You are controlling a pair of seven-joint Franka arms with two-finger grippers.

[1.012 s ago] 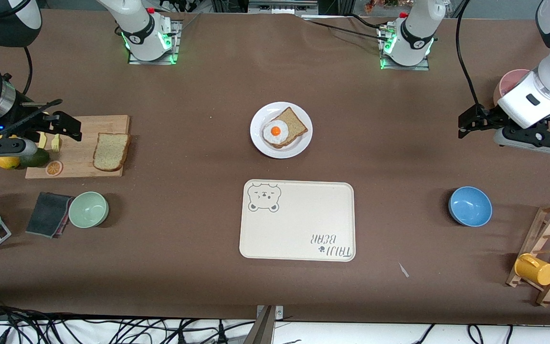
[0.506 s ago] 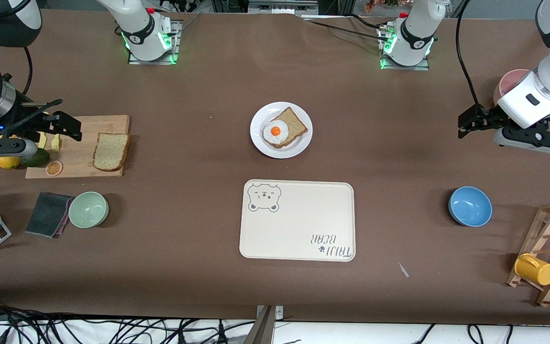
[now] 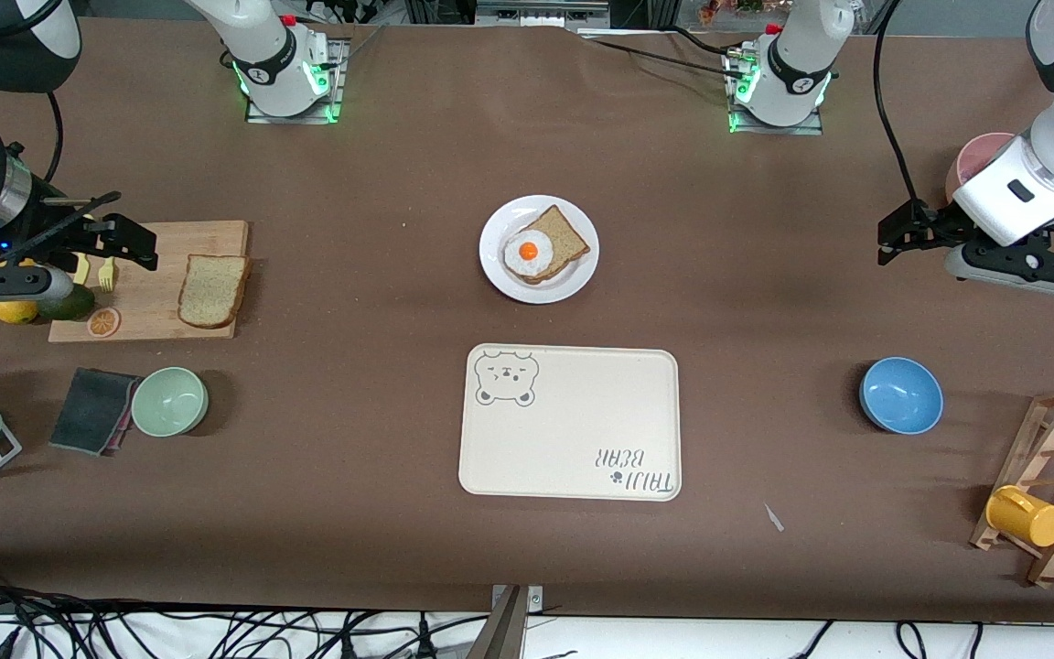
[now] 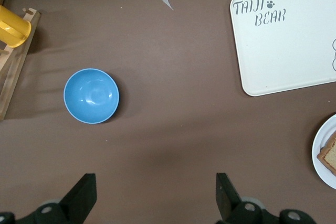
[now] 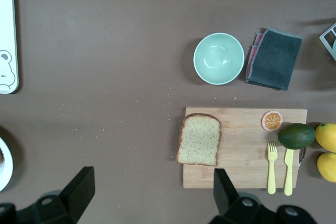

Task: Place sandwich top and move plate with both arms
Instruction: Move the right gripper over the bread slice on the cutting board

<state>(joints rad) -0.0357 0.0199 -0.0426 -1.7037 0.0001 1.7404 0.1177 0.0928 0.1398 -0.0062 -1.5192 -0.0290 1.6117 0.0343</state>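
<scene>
Both arms hang back, jaws released and empty, and the bread slice [image 3: 212, 290] overhangs the cutting board [image 3: 148, 281] nearest the plate [image 3: 538, 248], so a shallow pinch could drop it.

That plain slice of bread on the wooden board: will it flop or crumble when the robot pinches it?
The sandwich top lies flat on the cutting board with crisp square edges, so it probably stays fairly stiff. It looks thin, so likely light. Its speckled surface suggests little slipping.

Left gripper [image 3: 893, 240] raised, fingers [image 4: 84, 195] spread, empty; right gripper [image 3: 129, 243] raised, fingers [image 5: 79, 184] spread, empty
</scene>
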